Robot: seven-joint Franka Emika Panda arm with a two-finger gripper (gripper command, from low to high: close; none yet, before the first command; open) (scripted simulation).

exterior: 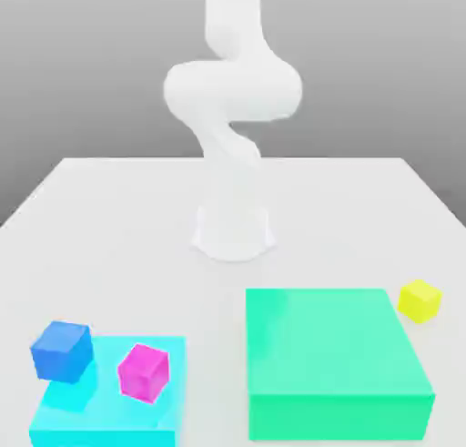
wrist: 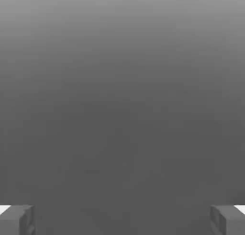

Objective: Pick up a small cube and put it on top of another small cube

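White tabletop point(exterior: 109, 218) in the exterior view, with the white arm point(exterior: 232, 117) rising from its round base near the middle and folding back on itself up out of the top edge. Toward the exterior view's left, near the front: a flat cyan block point(exterior: 168, 418), with a small blue cube point(exterior: 61, 351) at its far left corner and a small magenta cube point(exterior: 143, 371) sitting on top of it, just beside the blue one, not touching. Toward the exterior view's right: a large green block point(exterior: 337, 359), and just off its far right corner a small yellow cube point(exterior: 419, 300) on the bare table, well apart from the other two cubes.

From the hand view, none of that: plain grey backdrop, and two grey fingertips point(wrist: 16, 219) at opposite sides of the frame. Gripper point(wrist: 122, 220) spread fully wide, nothing between the fingertips, nothing held or touched.
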